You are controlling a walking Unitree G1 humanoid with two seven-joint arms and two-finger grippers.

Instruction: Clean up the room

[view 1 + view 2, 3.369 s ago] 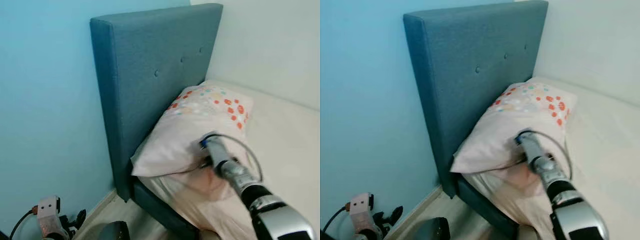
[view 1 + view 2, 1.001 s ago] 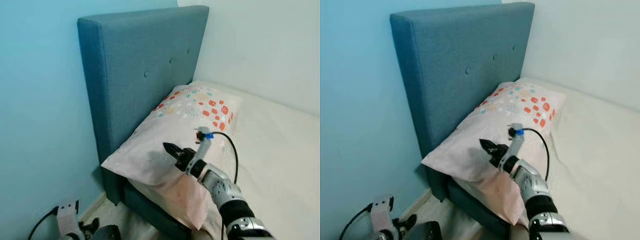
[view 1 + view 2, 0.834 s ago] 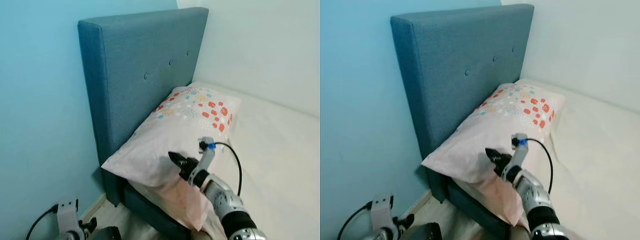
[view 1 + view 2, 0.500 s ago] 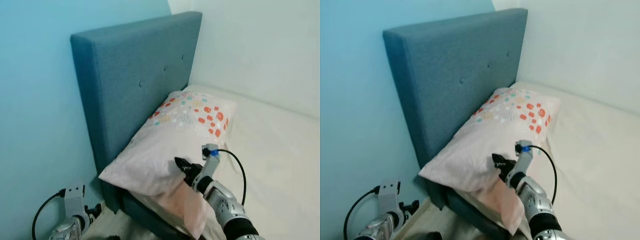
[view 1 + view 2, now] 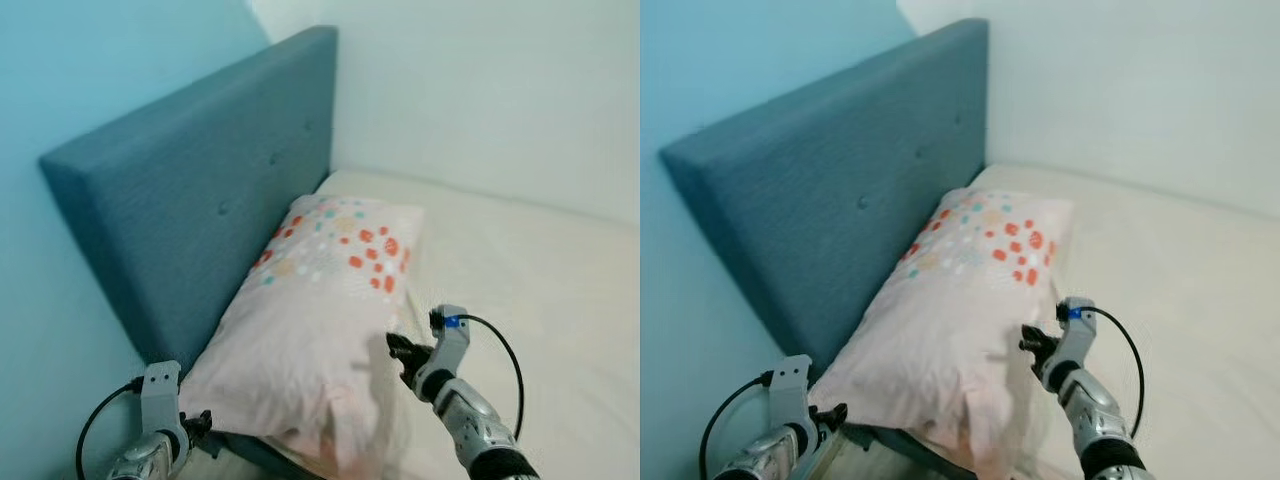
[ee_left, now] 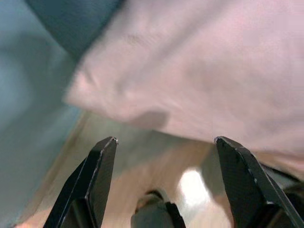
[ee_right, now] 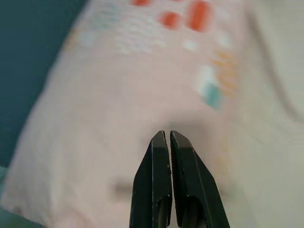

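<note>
My right end effector (image 5: 1032, 352), fingers pressed together and empty, had drawn back from the spotted pillow (image 5: 960, 300), which lay flat on the bed (image 5: 1180, 290) against the blue headboard (image 5: 830, 190). My left end effector (image 6: 161, 185) hung spread wide. I judged the pillow tidied.

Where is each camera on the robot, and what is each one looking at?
Left eye view: on the head, looking down at the bed, pillow and headboard; both arms show at the bottom.
Right eye view: beside it on the head, same scene, with the right end effector by the pillow.
Left wrist view: on the left wrist, looking along the open left end effector at the pillow's edge and the floor.
Right wrist view: on the right wrist, looking along its shut fingers at the pillow.
All four views share the pillow.
</note>
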